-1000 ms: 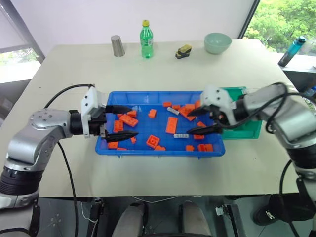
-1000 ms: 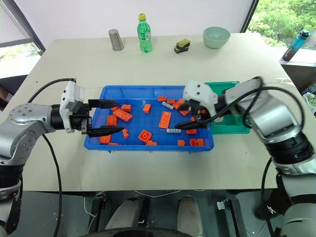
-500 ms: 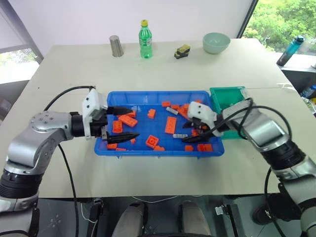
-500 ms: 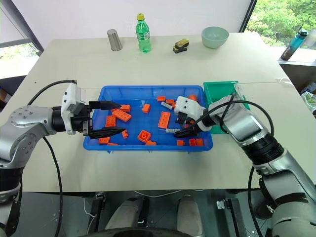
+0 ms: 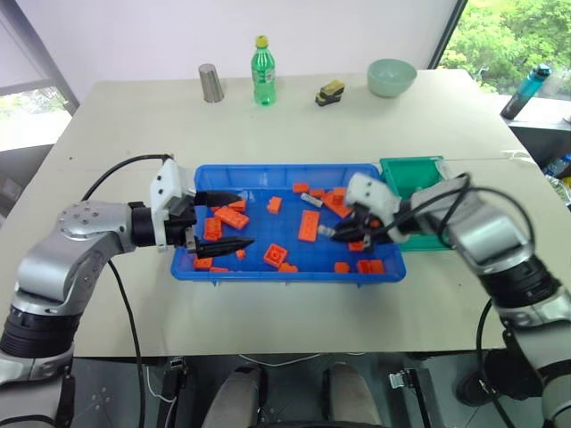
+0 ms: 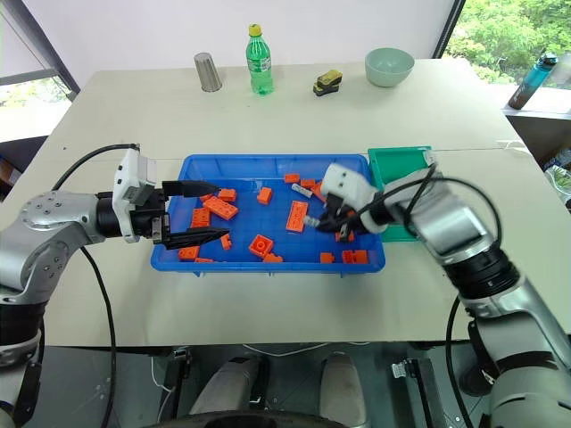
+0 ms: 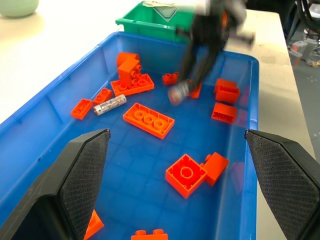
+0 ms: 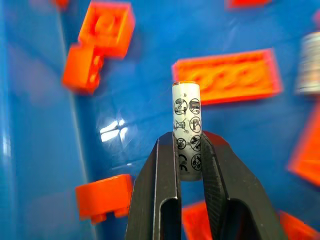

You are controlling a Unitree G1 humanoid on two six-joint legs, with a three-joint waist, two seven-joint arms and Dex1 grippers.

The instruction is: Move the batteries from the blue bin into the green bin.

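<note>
Beige table [image 5: 116, 116] with blue bin [image 5: 268, 171], green bin [image 5: 412, 171], steel cup [image 5: 211, 83], green bottle [image 5: 264, 71], pale bowl [image 5: 393, 78].

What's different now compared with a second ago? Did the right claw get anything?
Yes. The right claw, open over the blue bin a second ago, dipped to the battery on the bin floor, shut on it and lifted it clear. One more battery lies where it was. The left claw stayed open over the bin's left end; the orange bricks and green bin are unchanged.
</note>
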